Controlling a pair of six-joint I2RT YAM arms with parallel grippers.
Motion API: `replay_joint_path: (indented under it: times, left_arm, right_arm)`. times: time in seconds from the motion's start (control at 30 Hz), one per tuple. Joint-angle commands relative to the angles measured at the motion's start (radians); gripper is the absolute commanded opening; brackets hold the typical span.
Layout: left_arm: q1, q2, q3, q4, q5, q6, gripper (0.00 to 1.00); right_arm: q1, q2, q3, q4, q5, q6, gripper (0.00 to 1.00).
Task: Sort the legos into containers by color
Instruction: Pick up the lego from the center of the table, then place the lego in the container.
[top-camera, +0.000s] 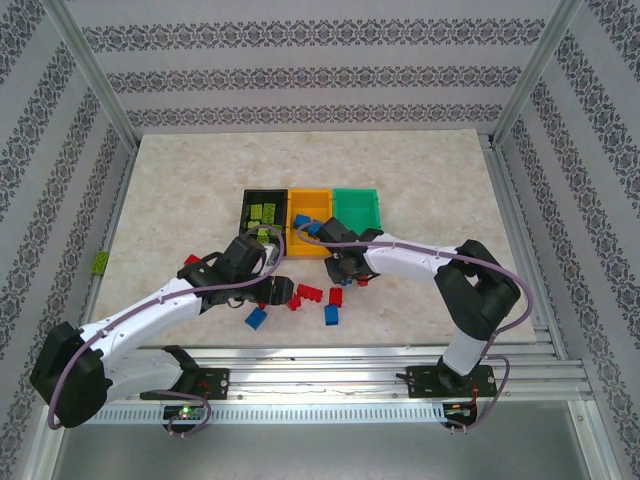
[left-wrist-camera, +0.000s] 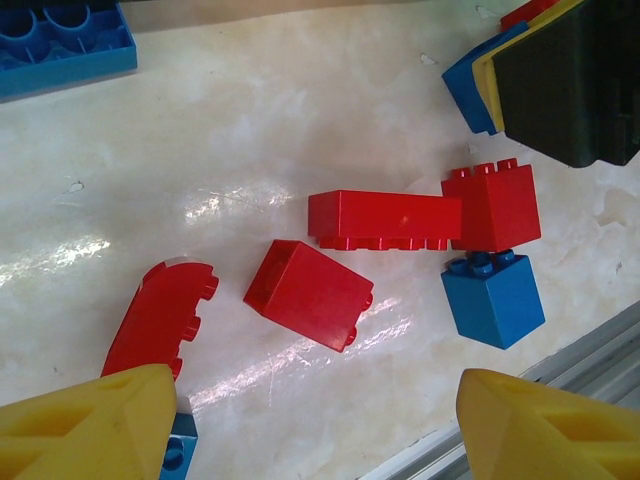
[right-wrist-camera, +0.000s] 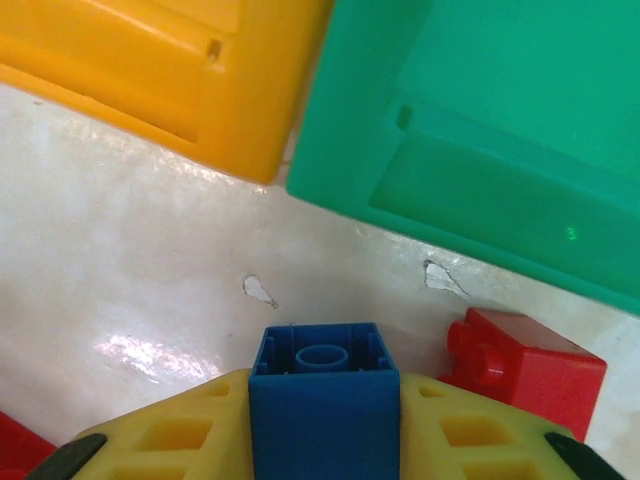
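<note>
My right gripper (right-wrist-camera: 322, 392) is shut on a blue lego (right-wrist-camera: 322, 425), hollow underside facing the camera, just above the table in front of the orange bin (right-wrist-camera: 150, 70) and the green bin (right-wrist-camera: 500, 130). From above, this gripper (top-camera: 339, 268) sits just before the green bin. My left gripper (left-wrist-camera: 320, 430) is open with nothing between its yellow fingers (left-wrist-camera: 90, 420), above red legos (left-wrist-camera: 320, 293) and a blue one (left-wrist-camera: 493, 298). The black bin (top-camera: 263, 210) holds lime green legos; the orange one holds blue legos (top-camera: 305, 222).
Loose red legos (top-camera: 310, 293) and blue legos (top-camera: 257, 318) lie scattered between the arms near the table's front rail (top-camera: 330, 350). A red lego (right-wrist-camera: 525, 370) lies right of my right gripper. Another red lego (top-camera: 190, 262) sits left of the left arm.
</note>
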Motion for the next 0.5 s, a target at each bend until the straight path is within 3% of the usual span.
replay_joint_path:
  times: [0.0, 0.2, 0.47]
  left_arm:
    - [0.011, -0.02, 0.017, -0.047, -0.025, 0.01, 0.74]
    - [0.02, -0.039, 0.0, -0.085, -0.056, -0.026, 0.74]
    - [0.032, -0.049, -0.031, -0.152, -0.052, -0.091, 0.74]
  right_arm:
    - [0.011, -0.004, 0.066, -0.027, -0.024, -0.014, 0.33]
    - [-0.009, -0.01, 0.214, -0.017, -0.06, -0.051, 0.33]
    - [-0.112, 0.152, 0.487, -0.014, -0.125, -0.067, 0.35]
